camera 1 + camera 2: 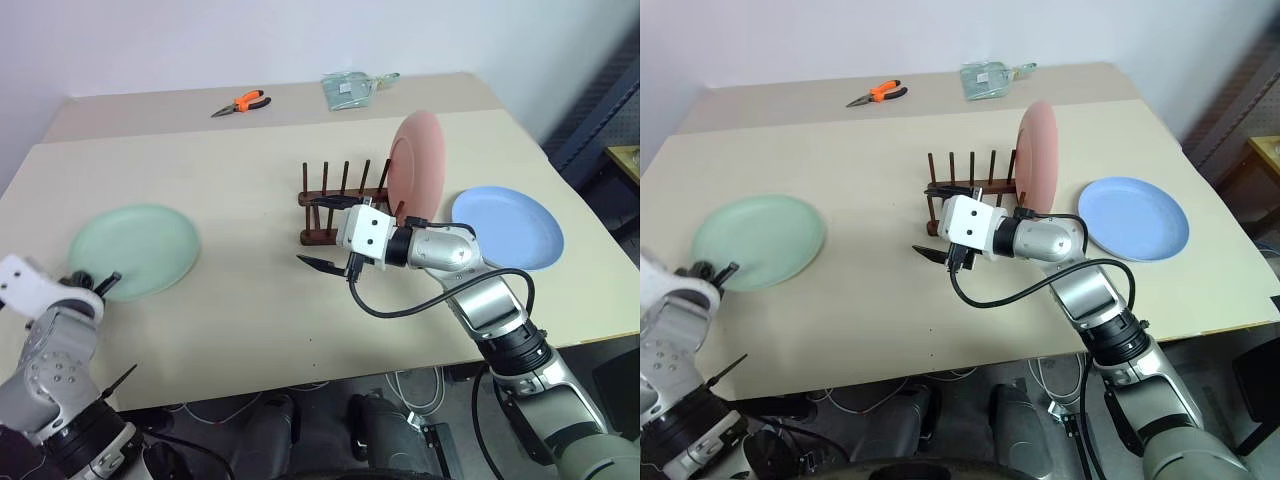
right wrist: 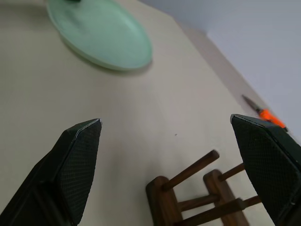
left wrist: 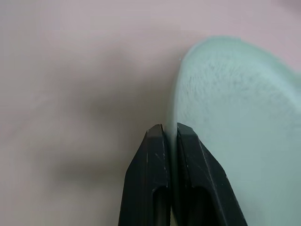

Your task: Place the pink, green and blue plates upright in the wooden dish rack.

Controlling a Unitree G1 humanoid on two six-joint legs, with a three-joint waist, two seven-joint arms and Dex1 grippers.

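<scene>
The green plate (image 1: 135, 248) lies flat on the table (image 1: 250, 300), and the left claw (image 1: 100, 283) has its two black fingers pinched shut on the plate's near rim. The left wrist view shows this best: the rim's thin edge runs straight down between the fingers (image 3: 150, 160), with the rest of the plate spreading away to one side of them.

The plate looks like rigid, light plastic with a smooth, matte face. It should not bend, but a thin rim held by narrow fingers may slip or swing once lifted, so a hold well in on the rim seems the safer one.

The right claw (image 1: 330, 232) hangs wide apart and holds nothing, just in front of the wooden rack (image 1: 335, 200). Its wrist view shows the rack's end pegs (image 2: 190, 170) close below and between its fingers, and the green plate far ahead.

Behind that claw, the pink plate (image 1: 416, 160) already stands upright at the rack's far end. The blue plate (image 1: 508, 228) lies flat, beyond the rack on the side away from the left claw.

The head views show the orange pliers (image 1: 242, 102) and a clear bag (image 1: 348, 88) at the table's far side, well apart from both claws.
</scene>
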